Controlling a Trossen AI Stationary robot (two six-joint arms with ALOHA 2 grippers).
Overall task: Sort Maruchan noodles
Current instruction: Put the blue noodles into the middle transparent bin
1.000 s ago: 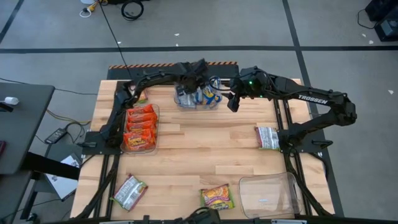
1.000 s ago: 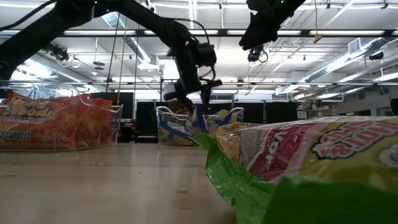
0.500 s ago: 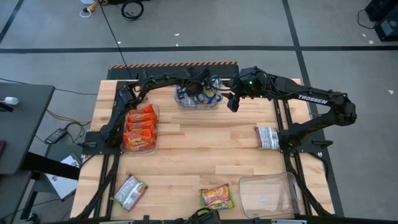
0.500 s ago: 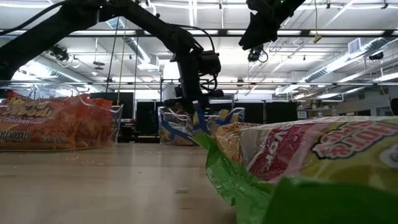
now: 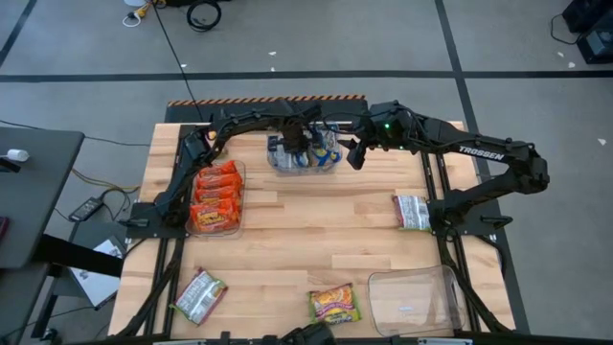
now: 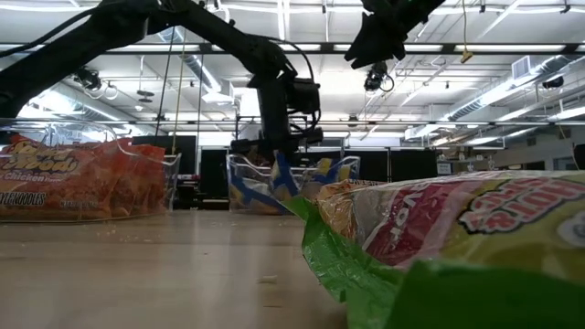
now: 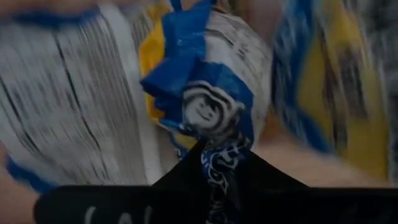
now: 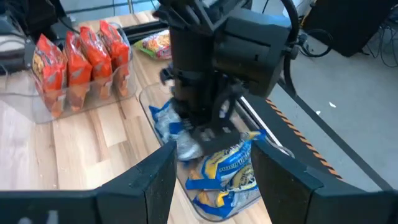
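1. Left gripper (image 5: pixel 298 146): reaches down into the clear tray (image 5: pixel 278 161) at the table's far edge, fingers pinched tight on the crumpled end of a blue-and-yellow noodle packet (image 7: pixel 199 93); the left wrist view shows that blue plastic bunched between the 2 dark fingertips.
2. Blue-and-yellow packets in that tray (image 6: pixel 274 183): several, standing or leaning on edge. The right wrist view shows one with a yellow face (image 8: pixel 230 163) just beside the left gripper.
3. Right gripper (image 5: pixel 352 156): hovers just to the right of the same tray, above the table, fingers (image 8: pixel 163 177) spread apart and holding nothing.
4. Orange-red packets (image 5: pixel 216 196): about 4, filed upright in a second clear tray (image 5: pixel 237 171) on the left side of the table, well apart from the blue-and-yellow group.
5. Silver-white packet with red (image 5: pixel 413 212): lies flat on the bare wood at the right side, near the right arm's base.
6. Second silver-white packet with red (image 5: pixel 199 296): lies flat at the near left corner.
7. Yellow-green packet with pink (image 5: pixel 333 304): lies flat at the near edge, middle; it fills the foreground of the low view (image 6: pixel 457 247).
8. Empty clear tray (image 5: pixel 414 299): near right corner, just beside the yellow-green packet.
9. Wooden table (image 5: pixel 316 235): light planks, carrying all of the above.
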